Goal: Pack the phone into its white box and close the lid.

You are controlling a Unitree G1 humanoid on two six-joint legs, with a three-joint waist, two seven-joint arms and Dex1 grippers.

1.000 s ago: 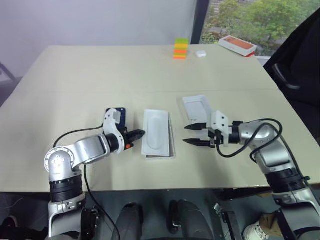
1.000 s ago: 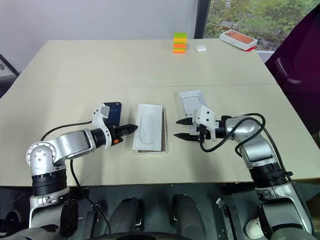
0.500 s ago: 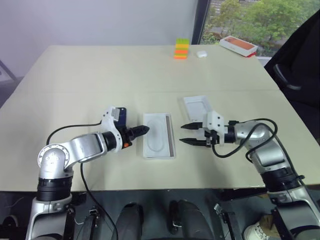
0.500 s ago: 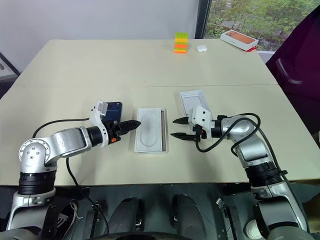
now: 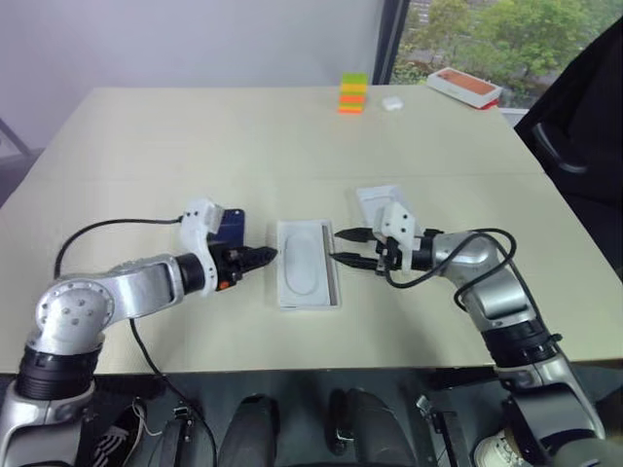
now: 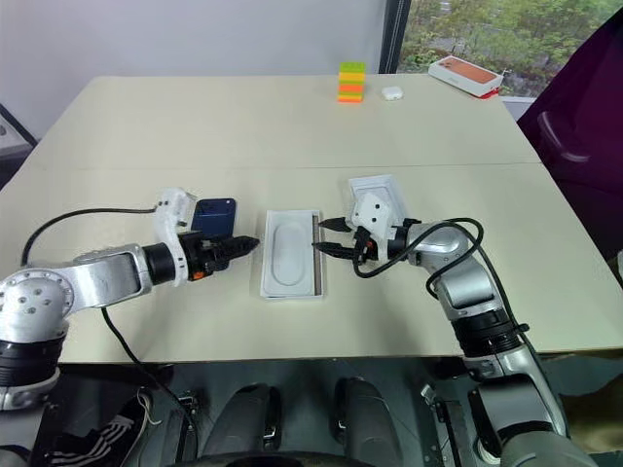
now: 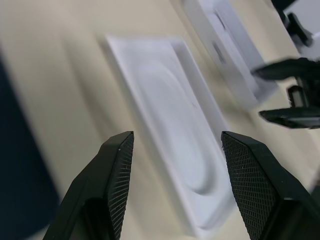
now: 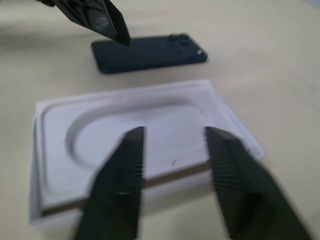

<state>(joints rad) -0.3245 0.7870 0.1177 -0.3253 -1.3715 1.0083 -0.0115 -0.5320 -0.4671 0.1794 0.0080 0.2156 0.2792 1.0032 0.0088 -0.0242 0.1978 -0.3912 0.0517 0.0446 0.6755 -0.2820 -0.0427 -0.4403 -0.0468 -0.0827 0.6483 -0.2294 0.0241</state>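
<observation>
Beige table [image 5: 292, 136] carries white box [image 5: 307, 263] between both grippers. Left gripper [image 5: 265, 255] unclenched, empty; right gripper [image 5: 343, 246] parted, grasping nothing.

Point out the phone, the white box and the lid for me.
phone [image 8: 150, 52]: right wrist view, middle of its dark back.
white box [image 5: 308, 263]: left eye view, moulded insert on top of it.
lid [image 6: 375, 193]: right eye view, its plain white inside.
</observation>
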